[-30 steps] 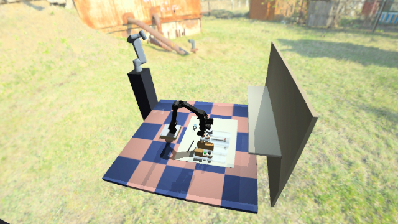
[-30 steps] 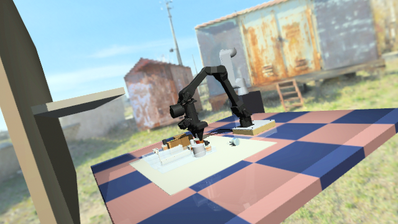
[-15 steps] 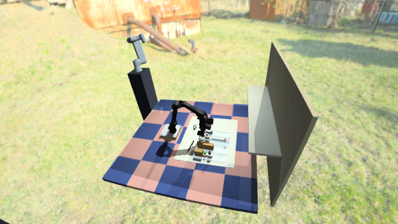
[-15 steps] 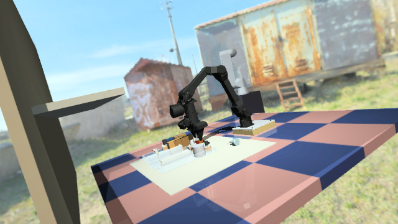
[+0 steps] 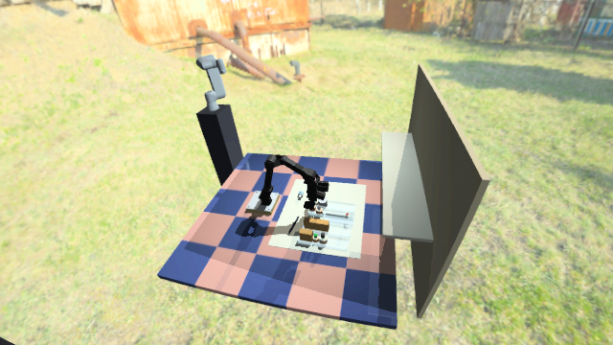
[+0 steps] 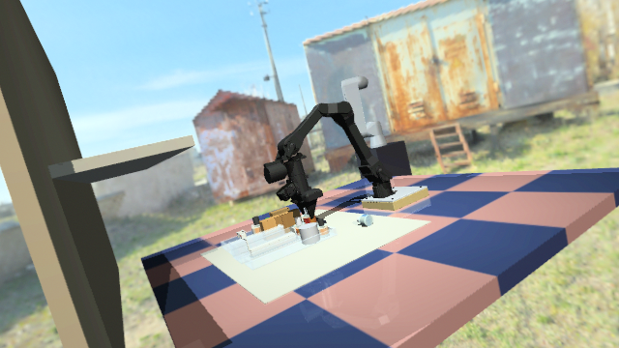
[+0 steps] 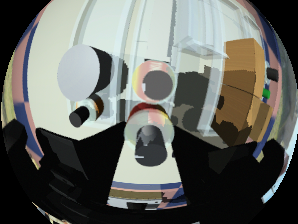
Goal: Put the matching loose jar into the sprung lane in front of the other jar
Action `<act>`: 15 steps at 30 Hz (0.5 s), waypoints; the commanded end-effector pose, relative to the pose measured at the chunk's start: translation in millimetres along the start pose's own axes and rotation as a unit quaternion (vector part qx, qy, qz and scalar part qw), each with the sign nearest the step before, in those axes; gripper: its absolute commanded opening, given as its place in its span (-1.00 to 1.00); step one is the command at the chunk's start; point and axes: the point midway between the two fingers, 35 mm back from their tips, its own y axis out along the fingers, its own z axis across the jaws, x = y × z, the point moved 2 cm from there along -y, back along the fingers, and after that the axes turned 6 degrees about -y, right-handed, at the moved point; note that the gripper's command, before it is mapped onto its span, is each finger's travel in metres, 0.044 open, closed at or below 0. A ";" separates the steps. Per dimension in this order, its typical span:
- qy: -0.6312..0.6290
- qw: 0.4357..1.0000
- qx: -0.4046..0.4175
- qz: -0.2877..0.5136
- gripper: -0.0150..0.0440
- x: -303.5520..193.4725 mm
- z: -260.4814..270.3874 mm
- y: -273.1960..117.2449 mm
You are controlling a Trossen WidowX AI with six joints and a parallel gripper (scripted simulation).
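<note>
Tool (image 7: 148, 128): closed on a dark-capped jar.
Lane jar (image 7: 158, 84): stood just ahead of the held one.
Brown boxes (image 7: 242, 65): stood to the image's right.

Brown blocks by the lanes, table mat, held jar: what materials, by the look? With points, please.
Brown blocks (image 7: 242, 62) (image 6: 279, 219): probably wood or cardboard; flat tan-brown faces with fine streaks in the wrist view.
Table mat (image 5: 345, 191) (image 6: 285, 280): matte, cream, thin; paper or plastic sheet, can't tell which.
Held jar (image 7: 131, 134): looks like clear glass or plastic, with a pale see-through rim around a dark, shiny lid.
</note>
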 end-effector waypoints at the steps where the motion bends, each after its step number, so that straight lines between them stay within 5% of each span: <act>1: 0.003 1.000 -0.003 -0.015 -0.49 7.0 -1.1 -3.5; 15: 0.003 1.000 -0.003 -0.015 -0.49 8.8 -1.3 -3.6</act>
